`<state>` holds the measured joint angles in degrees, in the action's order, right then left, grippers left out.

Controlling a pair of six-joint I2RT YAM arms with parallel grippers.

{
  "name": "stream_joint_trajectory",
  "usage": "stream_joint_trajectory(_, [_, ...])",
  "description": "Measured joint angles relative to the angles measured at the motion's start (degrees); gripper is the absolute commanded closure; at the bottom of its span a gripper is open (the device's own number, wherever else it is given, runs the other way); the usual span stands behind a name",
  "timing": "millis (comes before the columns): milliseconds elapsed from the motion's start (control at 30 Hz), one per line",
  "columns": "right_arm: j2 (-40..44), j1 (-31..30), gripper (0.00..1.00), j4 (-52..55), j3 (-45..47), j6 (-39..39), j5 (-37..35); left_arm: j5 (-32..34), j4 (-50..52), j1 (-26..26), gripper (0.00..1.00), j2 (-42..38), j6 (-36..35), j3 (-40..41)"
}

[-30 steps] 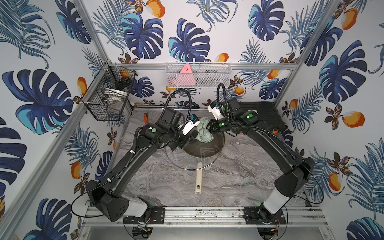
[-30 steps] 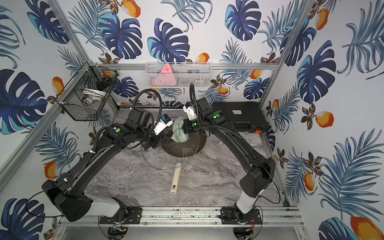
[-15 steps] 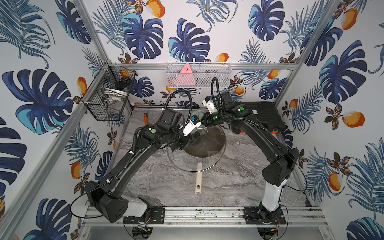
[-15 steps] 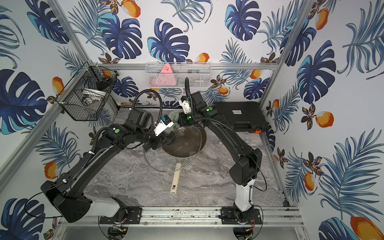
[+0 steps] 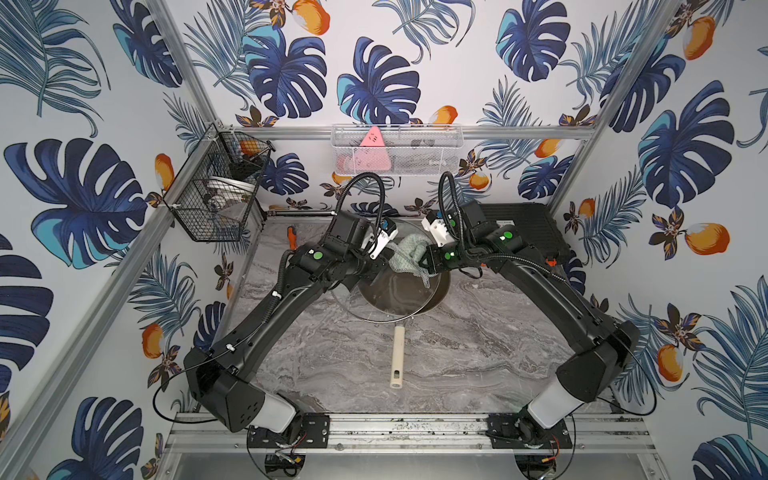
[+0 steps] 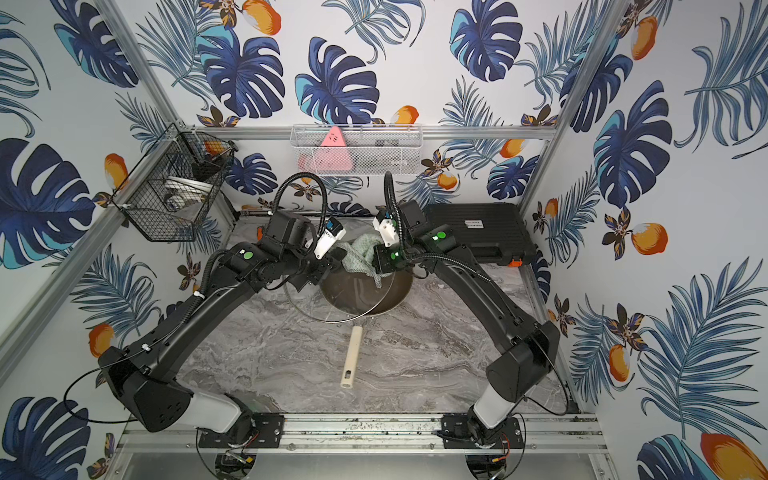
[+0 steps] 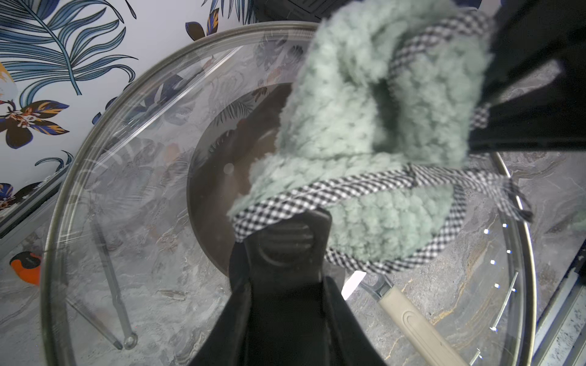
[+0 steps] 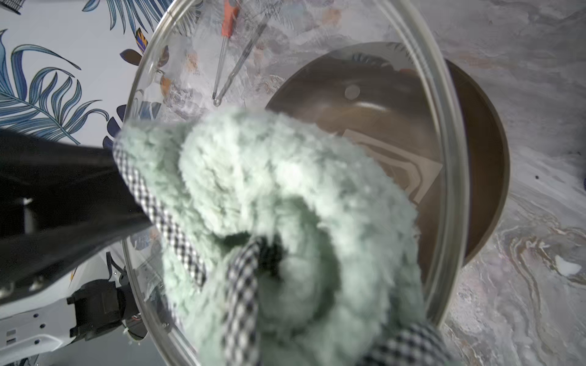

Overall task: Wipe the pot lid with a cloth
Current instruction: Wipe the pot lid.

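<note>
Pot lid (image 7: 136, 177): clear glass, glossy, reflective, with a thin brushed-metal rim. Lid handle (image 7: 285, 250): black plastic, matt, smooth. Cloth (image 7: 364, 111): mint-green fluffy pile, soft and nubbly. Its edge binding is woven black-white gingham, frayed at one end. Pan (image 8: 485, 177): brown, smooth, satin sheen. Pan handle (image 5: 397, 357): cream plastic, matt. Tabletop (image 5: 457, 365): grey marble-look, smooth, low gloss. Wire basket (image 5: 208, 208): black metal wire.
</note>
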<state>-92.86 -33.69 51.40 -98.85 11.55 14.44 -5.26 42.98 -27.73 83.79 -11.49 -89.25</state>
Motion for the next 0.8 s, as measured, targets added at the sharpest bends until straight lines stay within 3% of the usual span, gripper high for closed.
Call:
stream_joint_trajectory(400, [8.26,-0.11,1.00,0.04,7.43,1.11,0.94,-0.04,-1.75,0.00,1.00,0.02,1.05,-1.16])
stream_joint_trajectory(800, [-1.18,0.09,1.00,0.48,-2.86,0.63,1.09,-2.62,-1.62,0.04,1.00,-2.27,-0.70,1.33])
